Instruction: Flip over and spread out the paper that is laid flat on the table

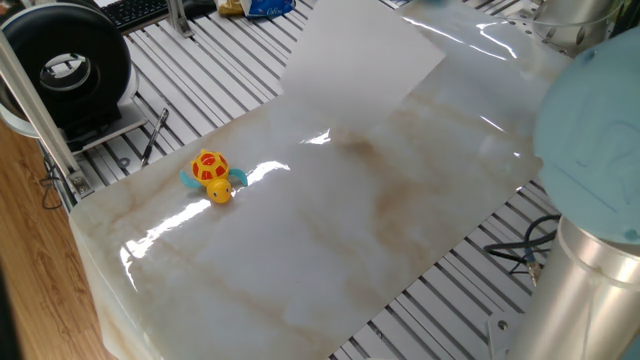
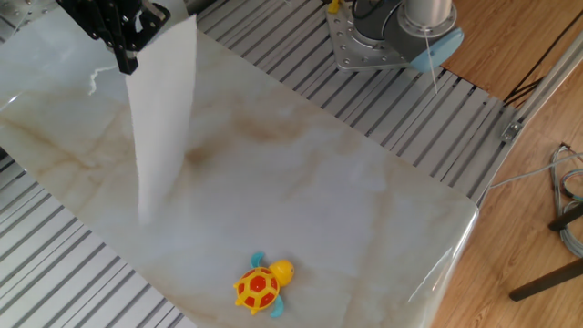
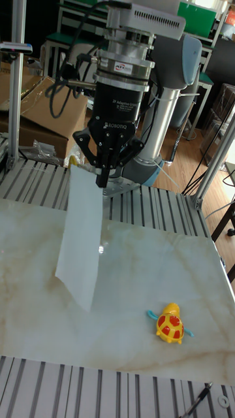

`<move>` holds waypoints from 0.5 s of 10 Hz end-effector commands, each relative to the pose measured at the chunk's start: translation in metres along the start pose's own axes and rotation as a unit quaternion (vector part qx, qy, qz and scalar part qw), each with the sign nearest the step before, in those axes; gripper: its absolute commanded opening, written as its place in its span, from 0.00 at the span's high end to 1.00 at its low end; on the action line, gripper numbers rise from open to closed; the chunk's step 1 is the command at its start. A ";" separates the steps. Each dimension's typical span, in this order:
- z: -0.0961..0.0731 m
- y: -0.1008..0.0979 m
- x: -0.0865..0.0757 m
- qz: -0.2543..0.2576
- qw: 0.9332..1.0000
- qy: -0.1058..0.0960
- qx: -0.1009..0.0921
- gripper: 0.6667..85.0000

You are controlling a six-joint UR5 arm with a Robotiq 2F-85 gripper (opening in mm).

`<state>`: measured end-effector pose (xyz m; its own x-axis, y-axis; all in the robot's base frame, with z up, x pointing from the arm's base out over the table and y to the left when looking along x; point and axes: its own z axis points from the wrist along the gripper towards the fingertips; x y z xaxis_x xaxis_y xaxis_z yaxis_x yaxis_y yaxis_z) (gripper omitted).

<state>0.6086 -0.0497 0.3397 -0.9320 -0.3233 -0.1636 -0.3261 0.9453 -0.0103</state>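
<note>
The paper (image 3: 81, 241) hangs nearly upright from its top edge, and the tall fixed view shows my black gripper (image 3: 104, 179) shut on that edge. From the other fixed view the gripper (image 2: 125, 60) is at the top left and the paper (image 2: 164, 109) looks narrow, turned partly edge-on. In one fixed view the paper (image 1: 362, 50) is lifted over the far side of the table (image 1: 330, 250). Its lowest corner is close above the table (image 3: 130, 339); contact cannot be told.
A yellow-orange toy turtle (image 3: 171, 324) sits on the marble, apart from the sheet; it is also in one fixed view (image 1: 210, 175) and the other (image 2: 260, 287). Grey ribbed aluminium frame (image 2: 82, 273) surrounds the slab. The arm's base (image 2: 383, 36) stands beyond the far edge.
</note>
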 end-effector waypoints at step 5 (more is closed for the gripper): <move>-0.012 -0.019 0.008 0.000 1.000 0.005 -0.008 0.99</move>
<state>0.6085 -0.0649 0.3446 -0.9332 -0.3238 -0.1559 -0.3266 0.9451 -0.0081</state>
